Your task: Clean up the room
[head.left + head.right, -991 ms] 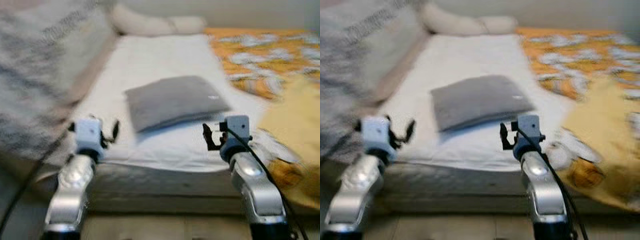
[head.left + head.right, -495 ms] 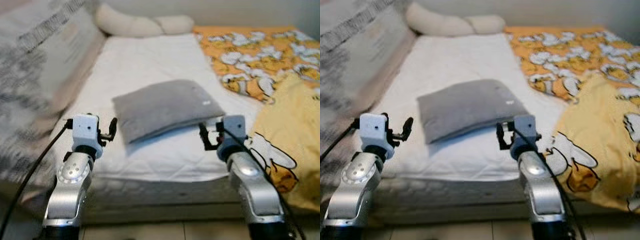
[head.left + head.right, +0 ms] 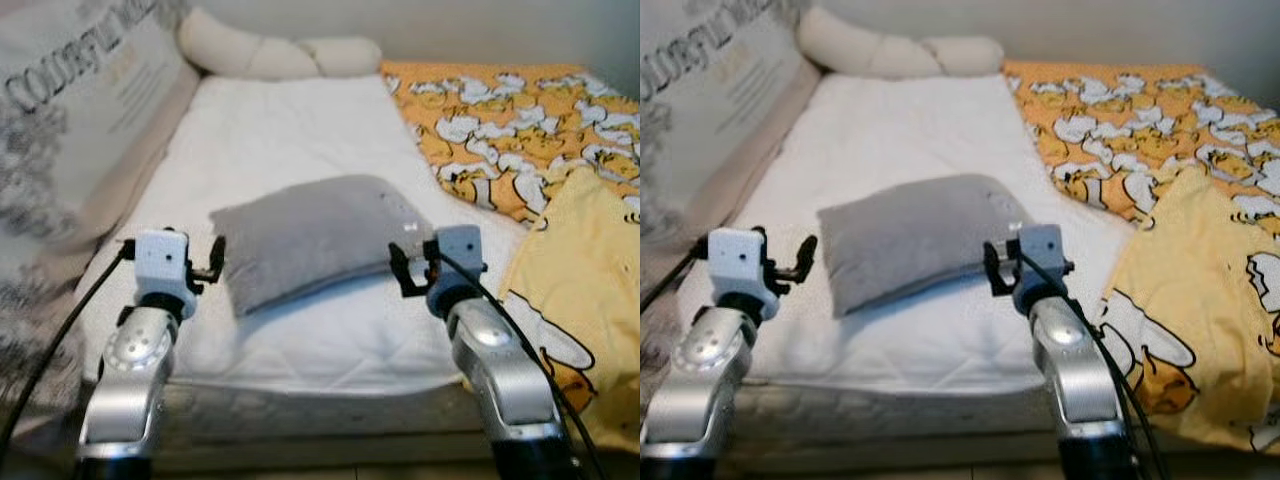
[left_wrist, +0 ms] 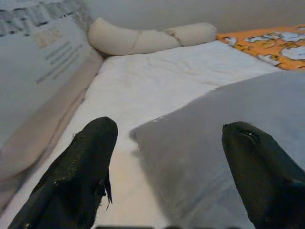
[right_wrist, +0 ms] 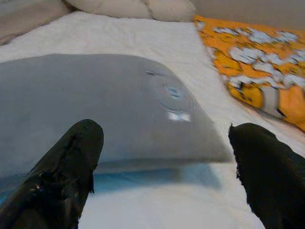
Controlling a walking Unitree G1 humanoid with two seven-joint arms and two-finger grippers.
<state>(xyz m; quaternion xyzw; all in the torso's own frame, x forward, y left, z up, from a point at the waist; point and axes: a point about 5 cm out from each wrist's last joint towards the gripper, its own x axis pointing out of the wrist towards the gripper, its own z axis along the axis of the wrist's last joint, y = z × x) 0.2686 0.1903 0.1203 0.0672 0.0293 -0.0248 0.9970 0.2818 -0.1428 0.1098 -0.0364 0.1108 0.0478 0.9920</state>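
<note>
Printed cushion (image 3: 70,130) left of the grey pillow (image 3: 320,235) cut off by the frame edge, its lettering only partly readable. Yellow blanket (image 3: 1200,300) on the pillow's right likewise cropped. Small tag (image 5: 178,115) on the pillow too blurred to read.

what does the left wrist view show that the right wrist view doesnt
Left wrist alone: the lettering on the printed cushion along the bed's left side, and the pillow's left corner between the open left gripper.

Right wrist alone: the pillow's white tag and its right near corner, ahead of the open right gripper.

Both: grey pillow, white sheet, cream bolster, orange blanket.
</note>
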